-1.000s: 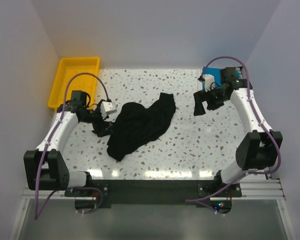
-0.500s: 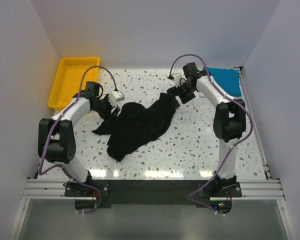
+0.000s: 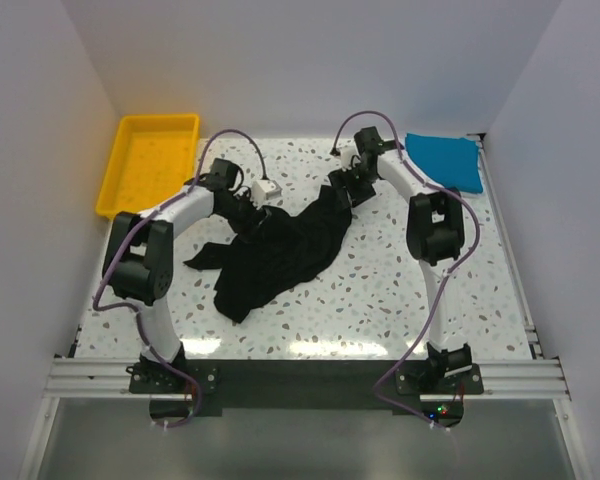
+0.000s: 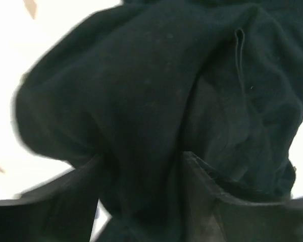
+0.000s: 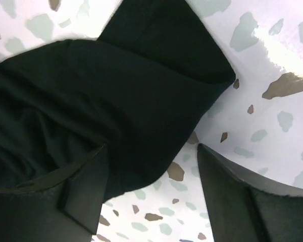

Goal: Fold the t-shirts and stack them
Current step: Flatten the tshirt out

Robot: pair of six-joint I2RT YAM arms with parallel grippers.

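Observation:
A crumpled black t-shirt (image 3: 280, 245) lies in the middle of the speckled table. A folded blue t-shirt (image 3: 445, 160) lies at the back right. My left gripper (image 3: 254, 210) is low over the black shirt's back left part. In the left wrist view the left gripper (image 4: 141, 201) is open, with black cloth (image 4: 156, 91) bunched between its fingers (image 4: 207, 201). My right gripper (image 3: 342, 188) is at the shirt's far right corner. In the right wrist view the right gripper (image 5: 151, 186) is open, and the shirt's corner (image 5: 141, 101) reaches into the gap above the table.
A yellow tray (image 3: 130, 175) stands at the back left corner. White walls enclose the table on three sides. Both arms arch inward over the back half of the table.
Both arms have swung inward to the black shirt. The right gripper came from the blue shirt to the black shirt's far corner, and the left moved from the shirt's left edge to its back part.

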